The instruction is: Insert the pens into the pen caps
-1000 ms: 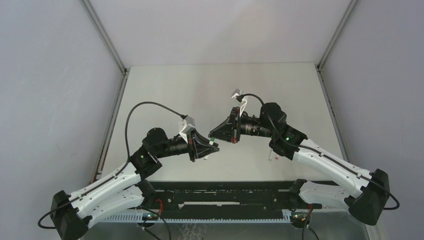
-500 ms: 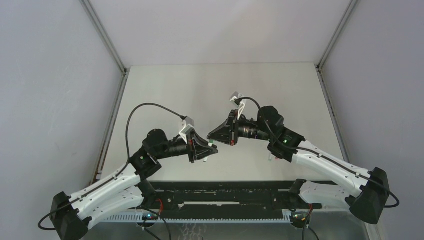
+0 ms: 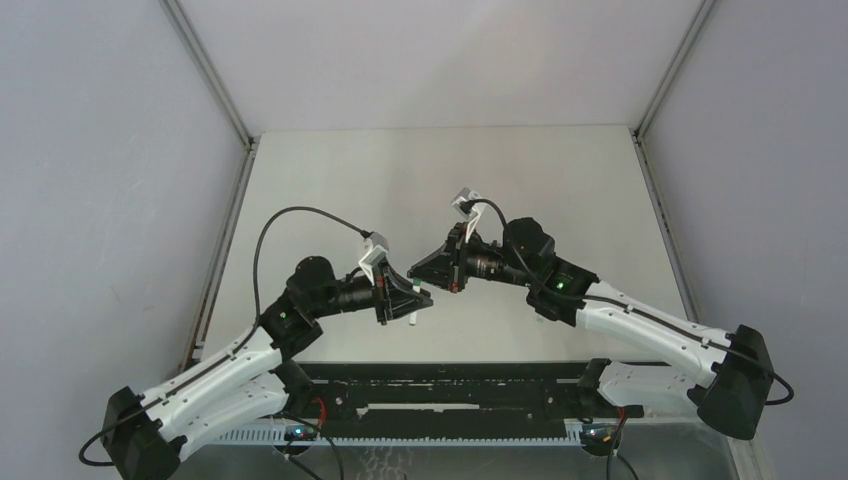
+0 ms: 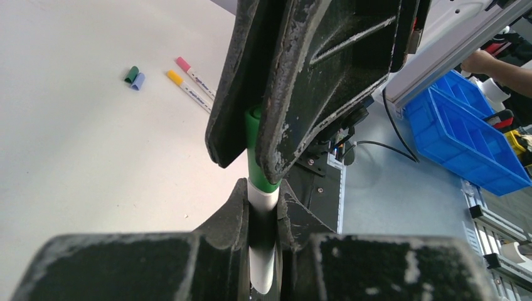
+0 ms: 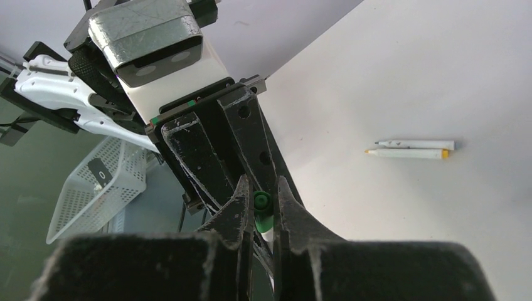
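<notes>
Up above the pale matte table [image 3: 330, 180], the worn black left gripper [image 4: 262, 192] clamps a smooth white pen [image 4: 262, 269] and the right gripper [image 5: 262, 183] pinches the stubby green cap [image 5: 261, 202], seated over the pen's end

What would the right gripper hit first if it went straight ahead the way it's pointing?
The left gripper, seemingly very close ahead; it holds the white pen barrel whose green plastic cap the right gripper pinches.
</notes>
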Robot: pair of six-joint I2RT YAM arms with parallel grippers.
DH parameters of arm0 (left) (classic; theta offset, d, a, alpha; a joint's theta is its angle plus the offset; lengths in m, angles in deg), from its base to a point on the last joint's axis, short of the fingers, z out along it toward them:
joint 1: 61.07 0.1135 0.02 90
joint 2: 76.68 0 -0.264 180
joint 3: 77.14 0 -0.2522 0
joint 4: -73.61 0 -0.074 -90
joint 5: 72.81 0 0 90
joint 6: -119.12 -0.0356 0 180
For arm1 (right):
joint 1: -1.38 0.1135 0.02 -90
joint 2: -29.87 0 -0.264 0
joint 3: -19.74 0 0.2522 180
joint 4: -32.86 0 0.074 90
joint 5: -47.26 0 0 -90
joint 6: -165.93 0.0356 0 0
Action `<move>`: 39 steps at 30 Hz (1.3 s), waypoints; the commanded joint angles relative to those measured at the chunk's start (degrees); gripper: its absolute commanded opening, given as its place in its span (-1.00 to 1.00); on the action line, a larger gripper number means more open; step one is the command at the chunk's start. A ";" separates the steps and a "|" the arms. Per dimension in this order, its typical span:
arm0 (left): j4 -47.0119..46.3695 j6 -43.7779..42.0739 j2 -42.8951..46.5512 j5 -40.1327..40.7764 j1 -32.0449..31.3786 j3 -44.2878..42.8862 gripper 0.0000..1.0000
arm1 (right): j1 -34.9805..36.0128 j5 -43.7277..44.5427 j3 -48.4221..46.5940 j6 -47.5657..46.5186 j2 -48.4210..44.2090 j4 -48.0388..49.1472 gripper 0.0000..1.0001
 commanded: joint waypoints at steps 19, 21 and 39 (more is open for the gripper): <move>-22.73 -0.64 2.50 13.11 7.70 -2.73 -1.00 | 9.11 -20.11 5.30 -0.06 5.89 -27.34 -1.00; -22.90 -0.65 1.69 11.84 7.71 -2.90 -1.00 | 8.72 -18.31 5.24 0.71 5.03 -26.31 -1.00; -24.81 16.36 -6.24 14.69 3.95 6.96 -1.00 | -6.56 8.03 8.11 0.15 -19.64 -13.69 0.36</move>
